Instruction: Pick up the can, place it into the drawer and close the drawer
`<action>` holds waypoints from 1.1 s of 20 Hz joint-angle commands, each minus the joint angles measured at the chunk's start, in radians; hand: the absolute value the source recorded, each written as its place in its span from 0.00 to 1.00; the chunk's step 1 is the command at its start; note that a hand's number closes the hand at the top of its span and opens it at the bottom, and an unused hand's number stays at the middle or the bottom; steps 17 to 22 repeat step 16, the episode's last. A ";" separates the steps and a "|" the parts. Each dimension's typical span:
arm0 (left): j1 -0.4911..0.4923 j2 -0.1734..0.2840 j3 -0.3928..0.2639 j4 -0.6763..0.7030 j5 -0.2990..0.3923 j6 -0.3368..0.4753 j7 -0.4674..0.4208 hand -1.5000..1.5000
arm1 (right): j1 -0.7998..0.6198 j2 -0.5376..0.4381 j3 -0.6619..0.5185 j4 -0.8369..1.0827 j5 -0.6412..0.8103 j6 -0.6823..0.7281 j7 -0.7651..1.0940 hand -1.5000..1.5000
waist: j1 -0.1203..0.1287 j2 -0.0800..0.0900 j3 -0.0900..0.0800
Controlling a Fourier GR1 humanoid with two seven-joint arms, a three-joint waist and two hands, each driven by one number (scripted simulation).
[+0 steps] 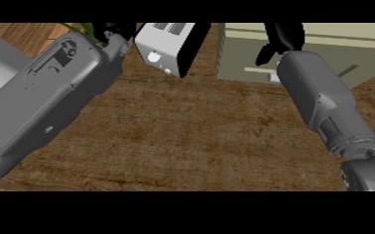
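Observation:
A small part of the can shows in the head view, at the drawer unit's lower edge beside the right forearm. The beige drawer unit [242,54] fills the upper right of the counter, with a pale bar along its near face. My right hand [284,37] is over the drawer at the picture's top edge, partly cut off, at the end of the grey right forearm. Whatever it may hold is hidden. My left hand [111,31] shows only as a small black patch at the top left, beyond the big grey left forearm and beside the white appliance.
A white and black appliance [167,44], like a toaster, stands at the top centre between the two arms. Something green [77,28] peeks out behind the left forearm. The brown wooden counter [190,129] stretches across the middle and front.

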 commanded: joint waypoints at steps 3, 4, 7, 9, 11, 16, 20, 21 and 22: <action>0.020 0.026 0.002 -0.041 -0.007 -0.002 0.022 0.00 | -0.101 0.002 -0.079 0.013 -0.090 0.088 -0.090 0.00 | 0.030 -0.006 -0.006; 0.031 0.024 0.006 -0.055 -0.002 -0.003 0.019 0.00 | -0.081 0.012 -0.128 -0.001 -0.149 0.084 -0.159 0.00 | 0.022 -0.009 -0.005; 0.042 0.018 0.004 -0.045 -0.010 -0.006 0.004 0.00 | -0.095 0.056 -0.244 0.000 -0.274 0.143 -0.195 0.00 | 0.019 -0.004 -0.003; 0.044 0.052 0.001 -0.052 -0.012 -0.020 0.022 0.00 | -0.112 0.061 -0.309 -0.001 -0.342 0.187 -0.215 0.00 | 0.021 -0.014 -0.003; 0.038 0.036 0.006 -0.072 -0.008 -0.004 0.030 0.00 | -0.094 0.064 -0.362 -0.002 -0.397 0.204 -0.268 0.00 | 0.011 -0.013 -0.003; 0.064 0.040 0.003 -0.113 -0.018 0.012 0.044 0.00 | -0.114 0.029 -0.407 0.006 -0.440 0.269 -0.315 0.00 | 0.003 -0.011 -0.006; 0.064 0.040 0.003 -0.113 -0.018 0.012 0.044 0.00 | -0.114 0.029 -0.407 0.006 -0.440 0.269 -0.315 0.00 | 0.003 -0.011 -0.006; 0.064 0.040 0.003 -0.113 -0.018 0.012 0.044 0.00 | -0.114 0.029 -0.407 0.006 -0.440 0.269 -0.315 0.00 | 0.003 -0.011 -0.006; 0.064 0.040 0.003 -0.113 -0.018 0.012 0.044 0.00 | -0.114 0.029 -0.407 0.006 -0.440 0.269 -0.315 0.00 | 0.003 -0.011 -0.006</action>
